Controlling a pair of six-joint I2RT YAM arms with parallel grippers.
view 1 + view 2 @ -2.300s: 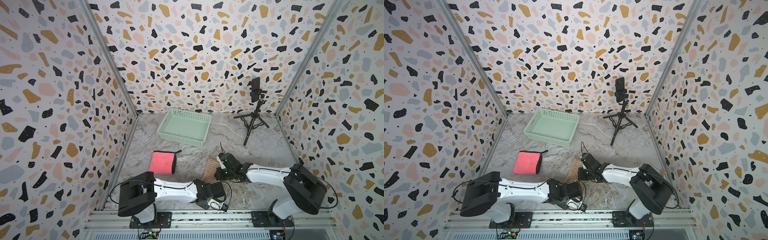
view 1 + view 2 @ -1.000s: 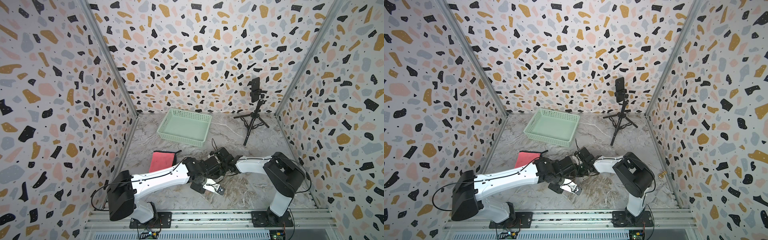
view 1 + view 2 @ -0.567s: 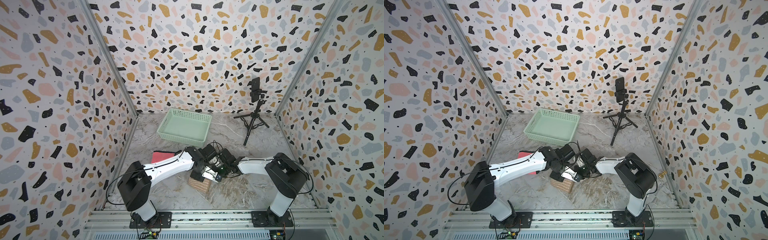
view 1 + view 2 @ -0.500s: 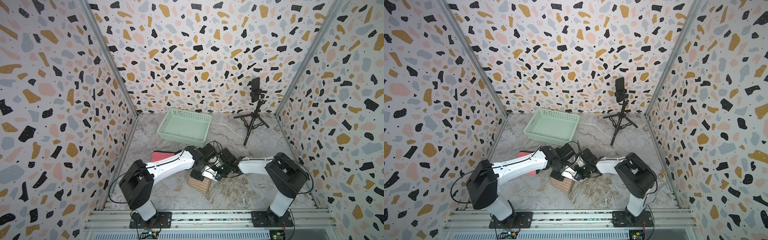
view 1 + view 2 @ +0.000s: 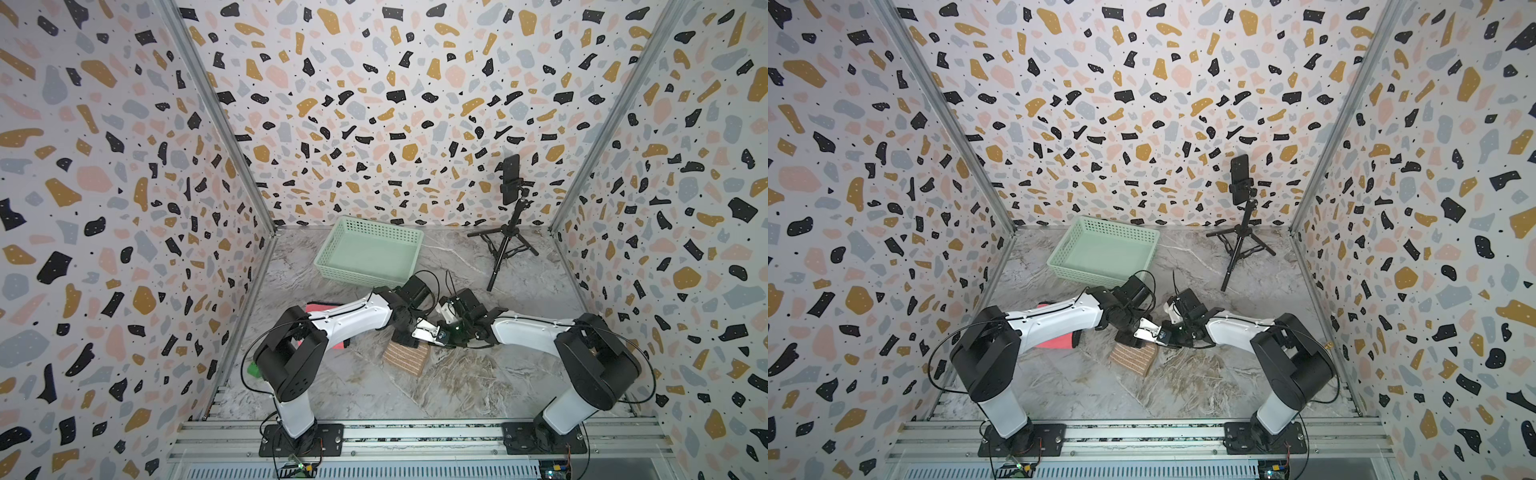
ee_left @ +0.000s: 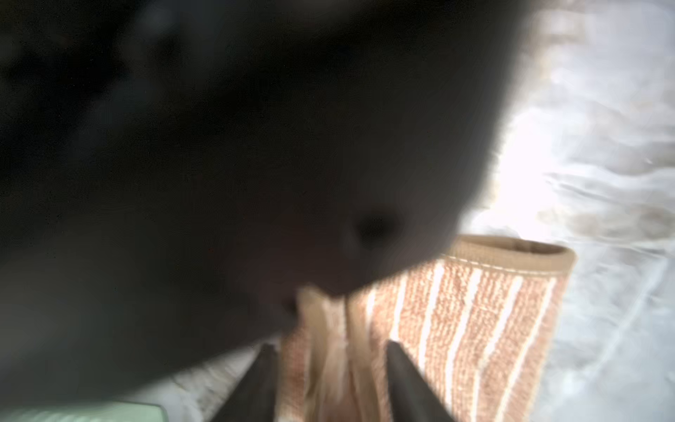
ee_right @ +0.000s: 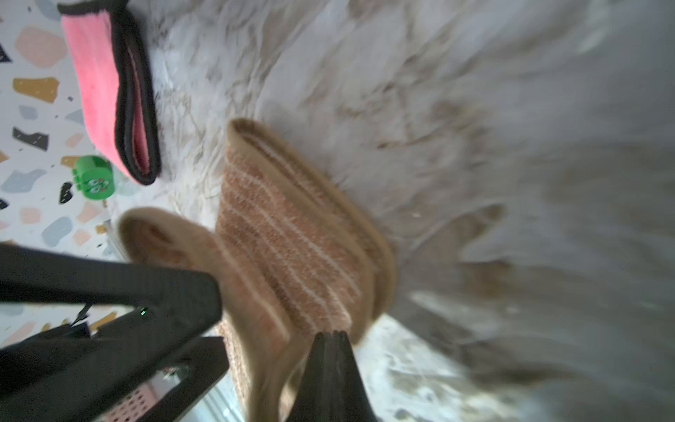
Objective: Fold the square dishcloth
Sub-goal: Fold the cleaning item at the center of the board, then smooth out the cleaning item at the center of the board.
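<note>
The tan, white-striped dishcloth lies folded on the marble table, mid-front. Both grippers meet over its far edge. My left gripper is open, one finger on each side of the cloth's bunched hem, not pinching it. The striped face spreads beyond it. My right gripper is shut, its tips at the raised corner of the dishcloth, which rises toward them. A dark blurred body fills most of the left wrist view.
A pale green basket stands behind the arms. A phone on a black tripod is at the back right. A folded pink cloth with black trim lies under the left arm. A small green toy sits by the left wall.
The left arm swung from the front edge to the table's middle, folding the cloth over. Its jaws have just opened. The right gripper stays shut at the cloth's corner.
</note>
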